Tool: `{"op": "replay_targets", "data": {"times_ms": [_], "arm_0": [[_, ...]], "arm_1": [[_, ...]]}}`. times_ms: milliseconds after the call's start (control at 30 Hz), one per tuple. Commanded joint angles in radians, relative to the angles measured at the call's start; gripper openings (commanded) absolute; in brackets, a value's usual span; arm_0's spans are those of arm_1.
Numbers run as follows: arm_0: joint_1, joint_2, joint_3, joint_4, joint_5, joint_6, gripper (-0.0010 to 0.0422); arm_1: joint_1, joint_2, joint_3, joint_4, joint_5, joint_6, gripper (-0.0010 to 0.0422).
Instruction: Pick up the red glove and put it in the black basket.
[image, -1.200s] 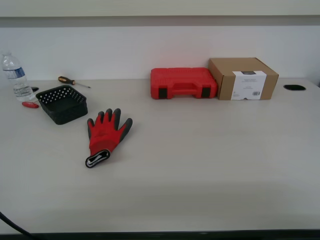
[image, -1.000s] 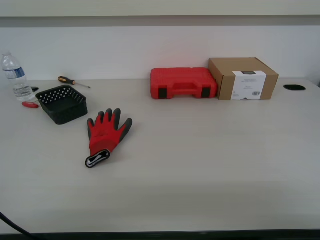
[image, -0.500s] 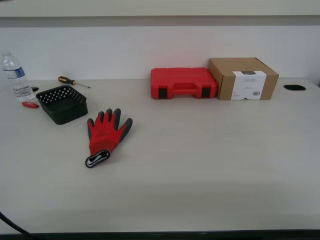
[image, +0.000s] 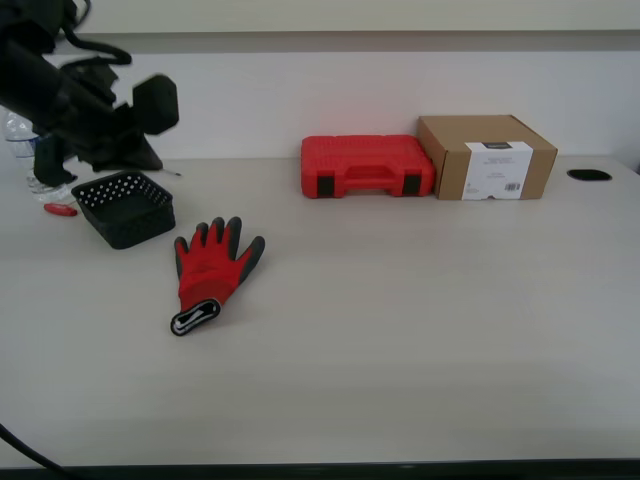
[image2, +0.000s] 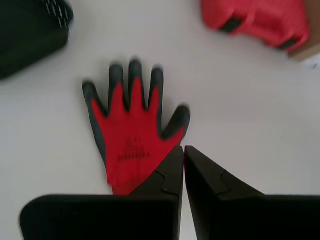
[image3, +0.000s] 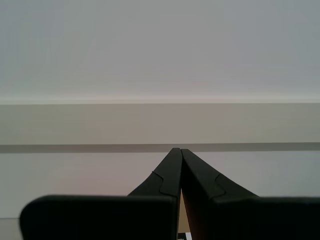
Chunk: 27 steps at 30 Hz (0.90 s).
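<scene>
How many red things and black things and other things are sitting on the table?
Red: 3 — red glove, tool case, small red-handled tool
Black: 1 — black basket
Brown: 1 — cardboard box
Clear: 1 — water bottle
Orange and black: 1 — screwdriver
Total: 7

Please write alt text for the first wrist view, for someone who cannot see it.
A red glove with dark grey fingertips lies flat on a pale table, just beyond my first gripper, whose jaws are shut and empty. Parts of a black basket and a red case show at the picture's edges.
</scene>
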Motion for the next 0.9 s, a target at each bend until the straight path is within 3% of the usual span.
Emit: {"op": "replay_targets", "data": {"times_ms": [33,367,533,667,767,900], "arm_0": [[0.001,0.000,0.001,0.002,-0.001,0.003,0.0000],[0.000,0.000,0.001,0.002,-0.001,0.003,0.0000],[0.000,0.000,0.001,0.002,-0.001,0.003,0.0000],[0.000,0.000,0.001,0.002,-0.001,0.003,0.0000],[0.000,0.000,0.001,0.002,-0.001,0.003,0.0000],[0.000,0.000,0.001,0.002,-0.001,0.003,0.0000]], "arm_1": [[-0.014,0.136,0.052,-0.052,0.043,0.018,0.0000],[-0.092,0.436,0.308,-0.354,0.052,0.173,0.0000],[-0.133,0.477,0.399,-0.500,0.007,0.238,0.0000],[-0.156,0.476,0.411,-0.527,-0.004,0.246,0.0005],[-0.165,0.476,0.409,-0.560,-0.007,0.261,0.0033],[-0.176,0.476,0.410,-0.588,-0.092,0.261,0.0120]]}}
